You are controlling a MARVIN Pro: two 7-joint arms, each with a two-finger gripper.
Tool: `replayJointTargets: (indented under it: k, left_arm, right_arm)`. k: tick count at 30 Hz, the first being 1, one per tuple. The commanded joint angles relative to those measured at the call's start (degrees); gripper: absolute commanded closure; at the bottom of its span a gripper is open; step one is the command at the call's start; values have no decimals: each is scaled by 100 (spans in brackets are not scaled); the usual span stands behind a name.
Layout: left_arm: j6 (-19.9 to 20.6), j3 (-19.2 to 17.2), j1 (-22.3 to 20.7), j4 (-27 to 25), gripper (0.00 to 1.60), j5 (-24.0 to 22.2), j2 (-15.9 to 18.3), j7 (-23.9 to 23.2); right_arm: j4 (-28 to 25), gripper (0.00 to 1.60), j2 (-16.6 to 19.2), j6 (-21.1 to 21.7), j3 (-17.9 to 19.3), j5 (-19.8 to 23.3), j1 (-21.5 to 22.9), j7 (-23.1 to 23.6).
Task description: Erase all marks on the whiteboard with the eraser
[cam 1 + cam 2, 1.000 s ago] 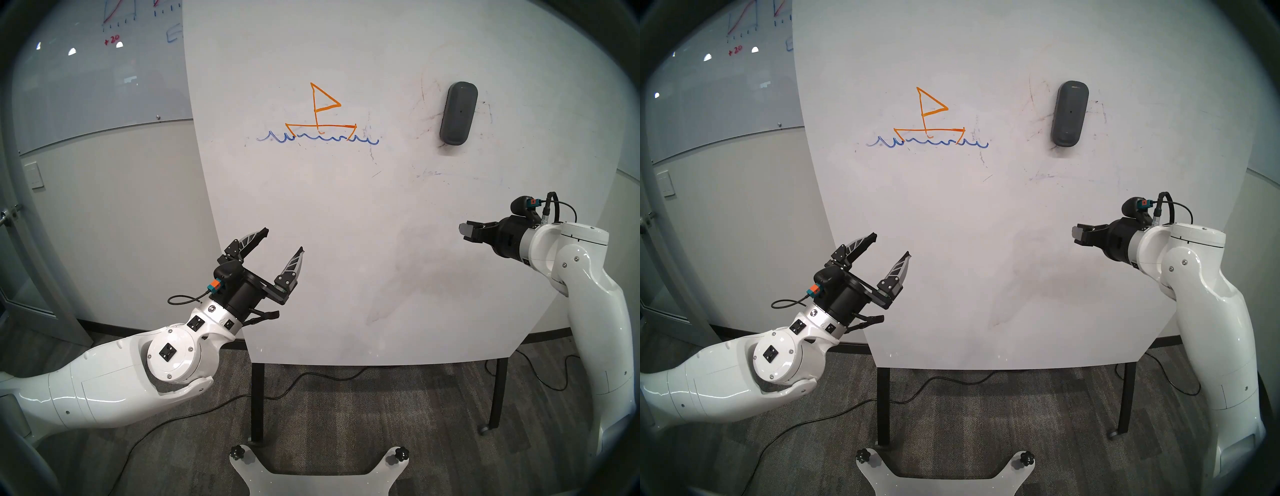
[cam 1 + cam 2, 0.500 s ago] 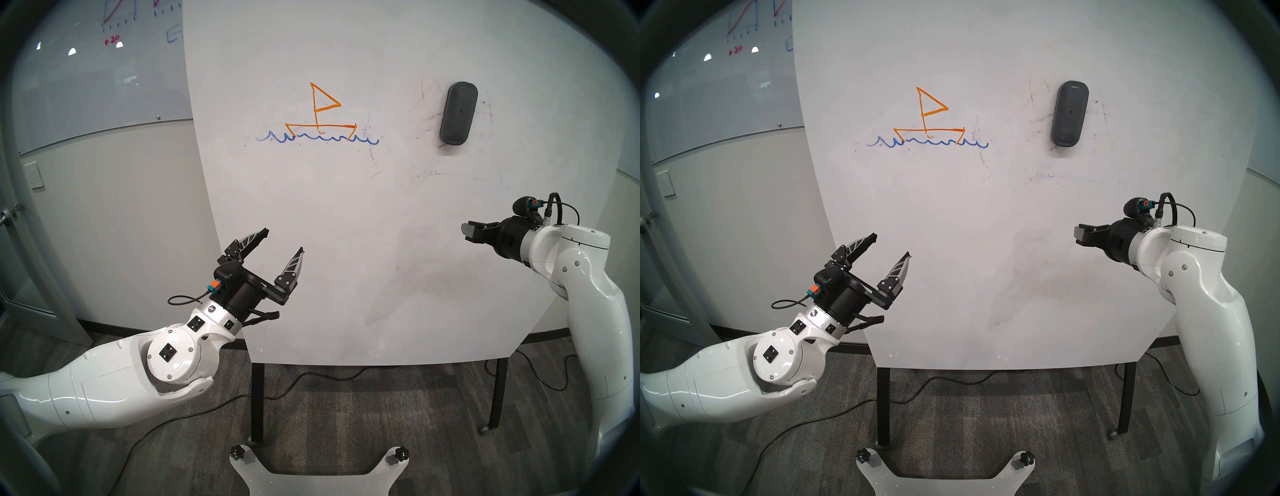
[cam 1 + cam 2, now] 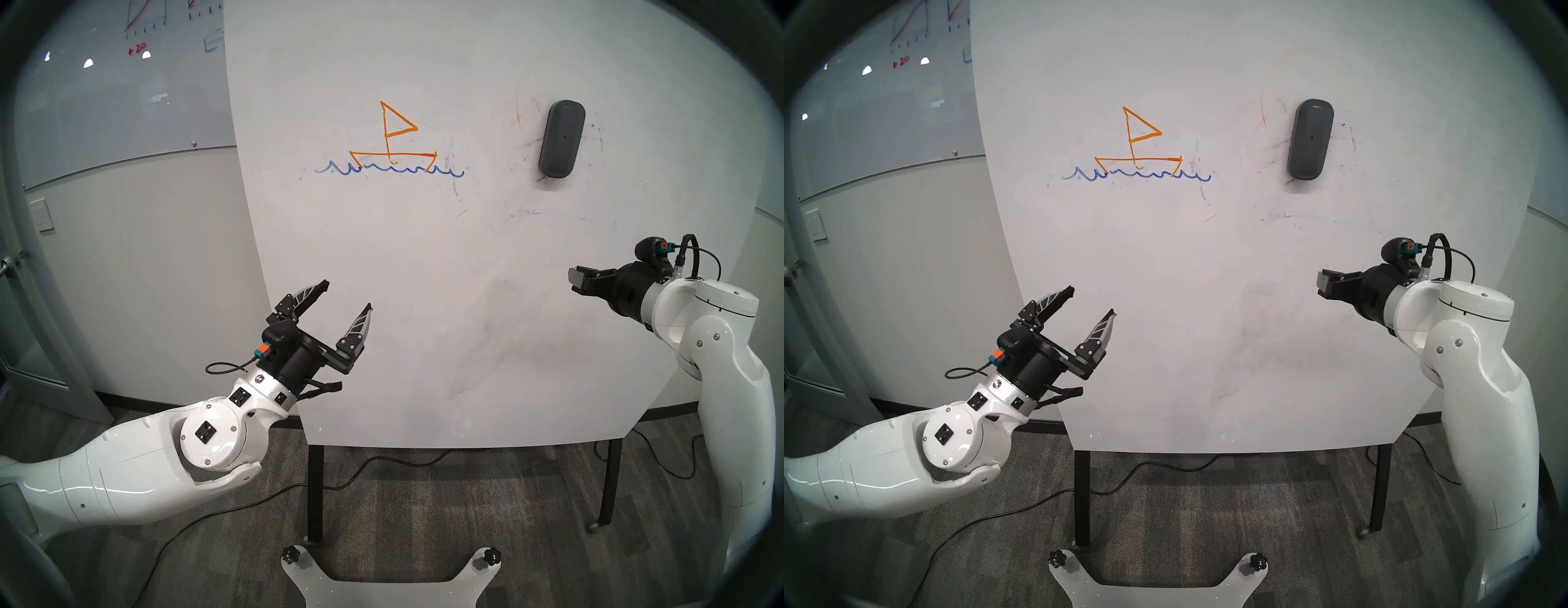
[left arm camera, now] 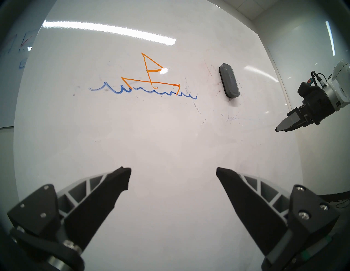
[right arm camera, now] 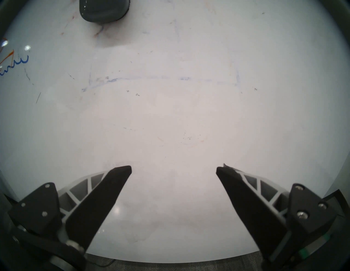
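The whiteboard (image 3: 424, 297) fills the middle of both head views. Its marks are an orange sailboat (image 3: 394, 136) over a blue wavy line (image 3: 388, 170), with faint smudges and scratchy strokes (image 3: 526, 212) further right. The dark grey eraser (image 3: 561, 139) clings upright to the board at the upper right, also in the left wrist view (image 4: 229, 80) and cut by the top edge of the right wrist view (image 5: 104, 9). My left gripper (image 3: 348, 294) stands open and empty near the board's lower left. My right gripper (image 5: 173, 168) is open and empty, well below the eraser.
A glossy glass panel (image 3: 140, 34) with red and blue graphs hangs on the wall at the upper left. Thin black legs (image 3: 316, 488) hold the board over grey carpet with black cables (image 3: 382, 463). My white base plate (image 3: 390, 581) sits at the bottom.
My right arm has drifted slightly to the right and upward, its gripper still open. The left arm, the eraser and the marks have not moved.
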Motion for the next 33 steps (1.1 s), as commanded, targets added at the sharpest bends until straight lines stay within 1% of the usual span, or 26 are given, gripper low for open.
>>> replayJointTargets:
  k: [1, 5, 6, 8, 9, 12, 18, 24, 33]
  left_arm:
    - [-20, -55, -50, -44, 0, -3, 5, 14]
    - [-20, -54, -51, -44, 0, -3, 6, 15]
    - [-20, -54, -51, -44, 0, -3, 6, 15]
    - [-20, -54, -51, -44, 0, -3, 6, 15]
    - [-20, -53, -51, -44, 0, -3, 6, 15]
    - [-20, -53, -51, -44, 0, -3, 6, 15]
    - [-21, -51, -53, -43, 0, -3, 6, 15]
    - [-21, -50, -54, -42, 0, -2, 5, 16]
    - [-21, -48, -56, -43, 0, -3, 7, 18]
  right_arm:
    - [-395, 0, -54, -140, -6, -160, 5, -156]
    - [-501, 0, -95, -145, -95, -200, 68, -242]
    - [-524, 0, -89, -205, -124, -259, 71, -237]
    - [-548, 0, -125, -165, -169, -234, 126, -293]
    - [-555, 0, -108, -235, -207, -306, 136, -281]
    - [-563, 0, -112, -249, -302, -342, 233, -320]
    - [-534, 0, -165, -241, -494, -320, 633, -421]
    - [-514, 0, -208, -174, -605, -251, 1011, -494]
    - [-522, 0, -301, -101, -856, -173, 1405, -701]
